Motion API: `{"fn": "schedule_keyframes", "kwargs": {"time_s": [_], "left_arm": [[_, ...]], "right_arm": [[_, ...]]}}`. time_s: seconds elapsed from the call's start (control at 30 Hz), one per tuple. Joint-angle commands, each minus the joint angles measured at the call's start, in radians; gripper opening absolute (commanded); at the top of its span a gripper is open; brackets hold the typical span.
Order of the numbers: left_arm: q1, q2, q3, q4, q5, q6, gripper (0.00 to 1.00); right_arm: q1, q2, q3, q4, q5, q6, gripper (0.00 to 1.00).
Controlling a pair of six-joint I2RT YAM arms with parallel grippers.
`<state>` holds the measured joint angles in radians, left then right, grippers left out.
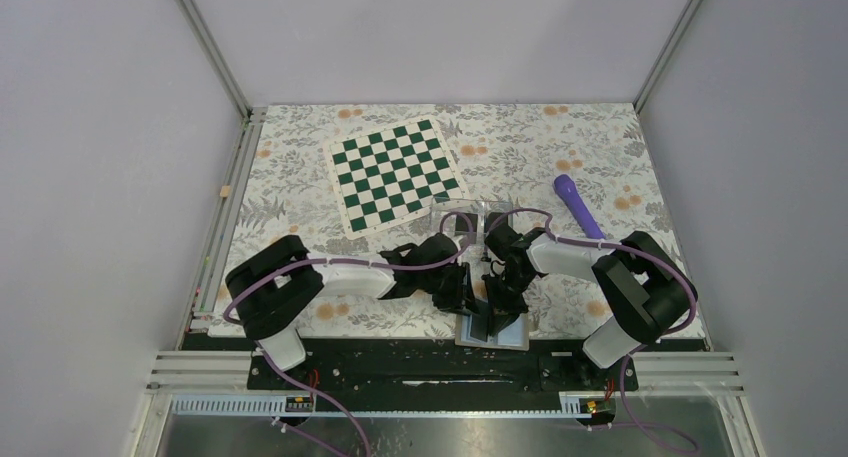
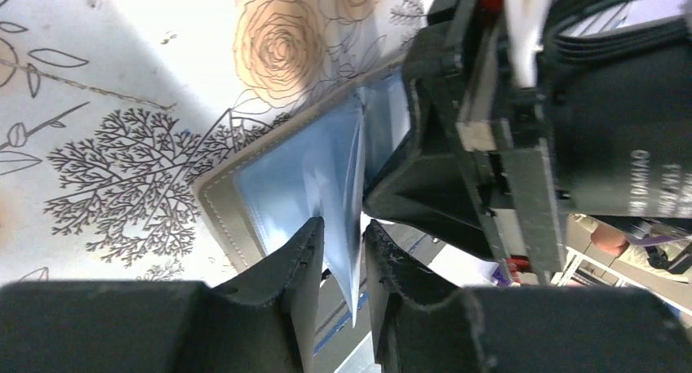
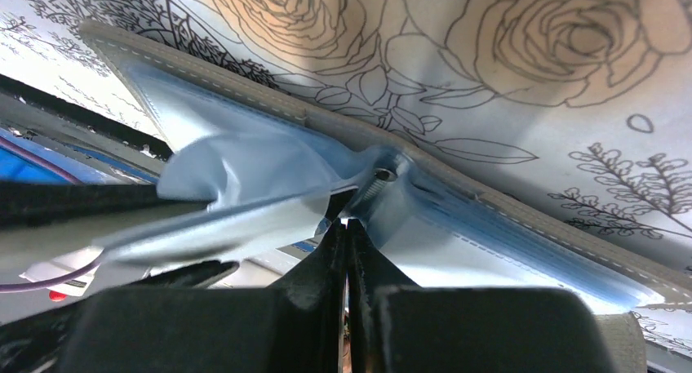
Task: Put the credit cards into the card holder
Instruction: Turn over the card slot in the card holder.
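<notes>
Near edge of the surface [image 1: 300, 177]: closed right gripper [image 3: 349, 230] steadies the wallet [image 2: 224, 214] (apparently) while left gripper [image 2: 343, 238] straddles its sleeve [image 2: 334, 169], grip unclear.

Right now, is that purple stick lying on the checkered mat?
No, the purple stick lies on the floral tablecloth to the right of the checkered mat, clear of its edge.

One wallet [image 1: 510, 334], one chessboard [image 1: 397, 174] — one card holder [image 1: 490, 212]
</notes>
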<state>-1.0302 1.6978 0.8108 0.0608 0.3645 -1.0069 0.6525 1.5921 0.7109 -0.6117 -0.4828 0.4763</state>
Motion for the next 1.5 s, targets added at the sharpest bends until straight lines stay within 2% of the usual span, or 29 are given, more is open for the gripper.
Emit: {"fn": "schedule_keyframes", "kwargs": {"time_s": [0.0,0.13,0.23,0.33,0.5,0.67,0.9,1.03,1.27,1.3,1.4,1.47], "left_arm": [[-0.007,-0.062,0.008,0.072,0.027,-0.009,0.23],[-0.01,-0.044,0.034,0.035,0.033,0.004,0.18],[-0.012,-0.019,0.061,-0.022,0.023,0.022,0.06],[-0.013,-0.01,0.079,-0.071,0.008,0.041,0.0],[-0.011,-0.024,0.127,-0.227,-0.051,0.076,0.0],[-0.003,-0.062,0.211,-0.496,-0.193,0.157,0.0],[0.004,-0.102,0.284,-0.793,-0.422,0.205,0.0],[0.002,-0.073,0.333,-0.873,-0.459,0.218,0.0],[-0.007,0.048,0.471,-0.934,-0.428,0.244,0.0],[-0.008,0.06,0.487,-0.934,-0.416,0.243,0.02],[-0.009,0.077,0.52,-0.901,-0.372,0.244,0.26],[-0.008,0.079,0.515,-0.847,-0.291,0.236,0.39]], "right_arm": [[0.006,-0.004,-0.021,0.023,0.066,0.001,0.0],[0.006,-0.025,-0.017,0.023,0.059,0.011,0.01],[0.007,-0.058,-0.007,0.023,0.056,0.028,0.02],[0.007,-0.093,0.004,0.02,0.051,0.042,0.05],[0.006,-0.133,0.04,-0.032,0.089,0.043,0.09],[0.003,-0.19,0.075,-0.078,0.143,0.042,0.16],[-0.018,-0.228,0.102,-0.105,0.185,0.04,0.17],[-0.029,-0.227,0.099,-0.105,0.187,0.035,0.18],[-0.056,-0.241,0.088,-0.106,0.188,0.034,0.18],[-0.062,-0.244,0.086,-0.106,0.187,0.033,0.18],[-0.077,-0.254,0.077,-0.109,0.186,0.029,0.18],[-0.088,-0.257,0.071,-0.108,0.183,0.023,0.18]]}}
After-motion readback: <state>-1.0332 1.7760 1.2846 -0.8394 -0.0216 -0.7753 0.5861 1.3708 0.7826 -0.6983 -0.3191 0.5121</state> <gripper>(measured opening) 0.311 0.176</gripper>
